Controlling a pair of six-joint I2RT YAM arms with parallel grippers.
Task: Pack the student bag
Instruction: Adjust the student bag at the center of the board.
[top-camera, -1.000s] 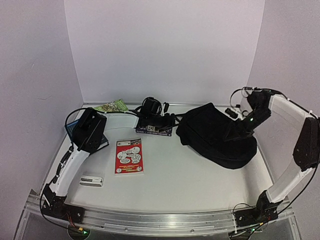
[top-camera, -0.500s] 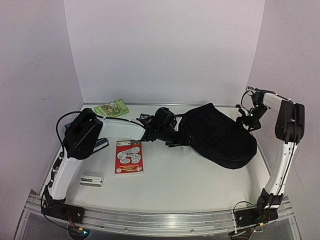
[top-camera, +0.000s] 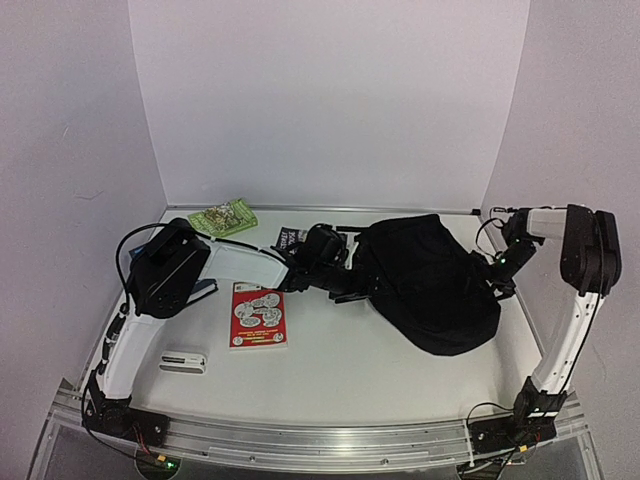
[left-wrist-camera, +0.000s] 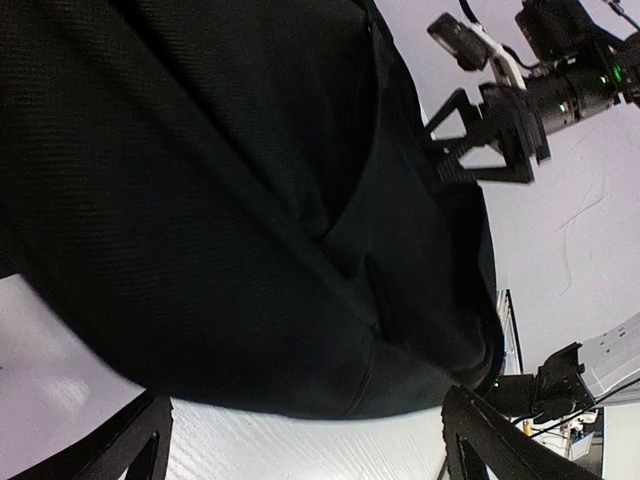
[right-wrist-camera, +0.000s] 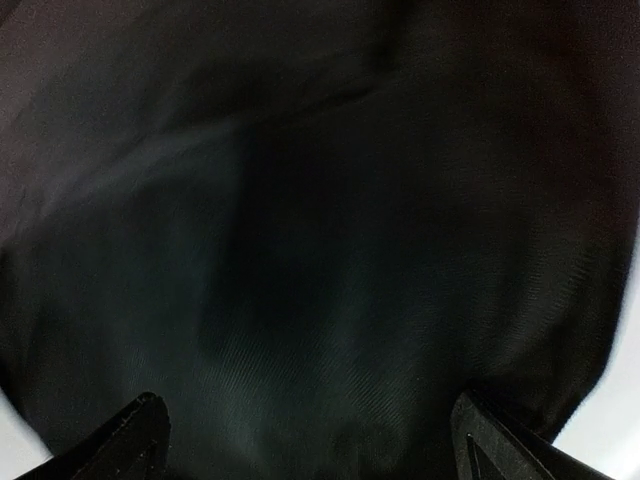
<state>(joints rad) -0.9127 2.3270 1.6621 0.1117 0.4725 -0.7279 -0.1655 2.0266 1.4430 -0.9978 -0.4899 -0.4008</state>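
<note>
Arms: two. The left arm (top-camera: 240, 262) is stretched rightward across the desk (top-camera: 350, 385). The right arm (top-camera: 570, 320) is folded in from the right edge.
Blue flat item (top-camera: 204, 287): one, mostly hidden under the left arm's elbow. It is a book.
Small white oblong item (top-camera: 183, 360): one, lying flat at front left, apart from everything else.
Green packet (top-camera: 222, 216): one, at back left close to the wall.
Red booklet (top-camera: 259, 312): one, flat with its cover up, right of the white item and in front of the left arm.
Dark printed card (top-camera: 291, 240): one, behind the left wrist and partly covered by it.
Left jaws: released. The fingertips (left-wrist-camera: 135, 450) stand wide apart at the bag's left edge with bare desk showing between them. Nothing is gripped.
Student bag (top-camera: 430, 285): one, lying on the desk right of centre, between the two sets of jaws. Its black fabric fills both wrist views.
Right jaws: released. The fingertips (right-wrist-camera: 135, 430) stand wide apart at the bag's right side with fabric close ahead. No fold is pinched.
</note>
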